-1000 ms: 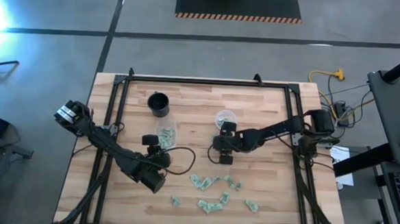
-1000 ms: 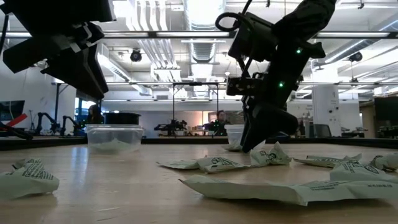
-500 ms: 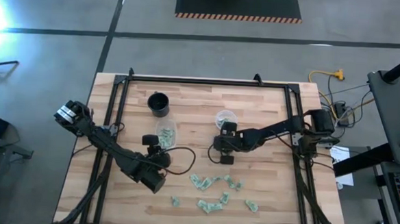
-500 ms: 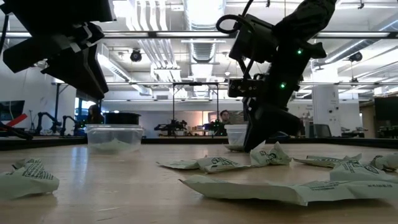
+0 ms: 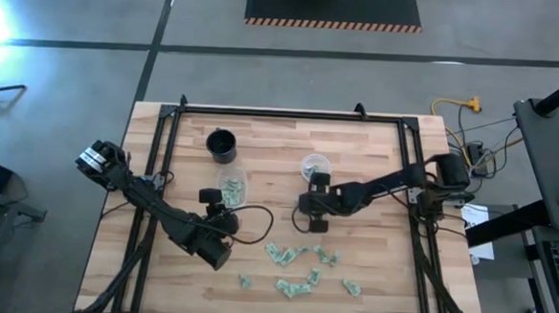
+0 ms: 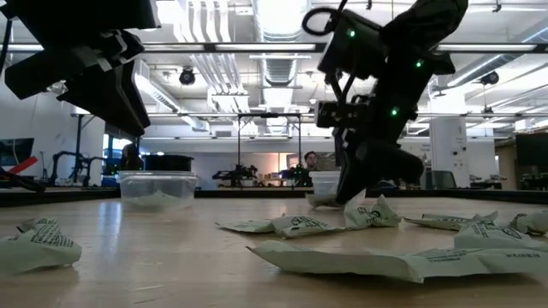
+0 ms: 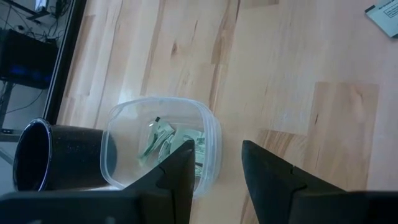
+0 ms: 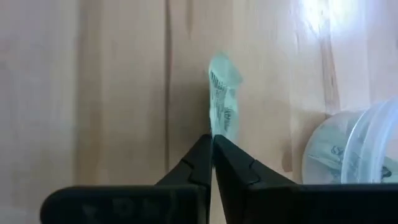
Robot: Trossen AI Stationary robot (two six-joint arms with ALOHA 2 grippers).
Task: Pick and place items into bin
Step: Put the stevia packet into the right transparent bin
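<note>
Just beside the small clear plastic tub (image 8: 354,152), the right gripper (image 8: 212,146) pinches one pale green-and-white crinkled wrapper (image 8: 222,102), its long axis running straight out from the fingertips; the left gripper (image 7: 216,163) waits, parted.

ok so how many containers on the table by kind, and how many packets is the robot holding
black cup: 1
clear plastic tubs: 2
packet pinched in the right gripper: 1
total: 3 containers, 1 held packet
</note>
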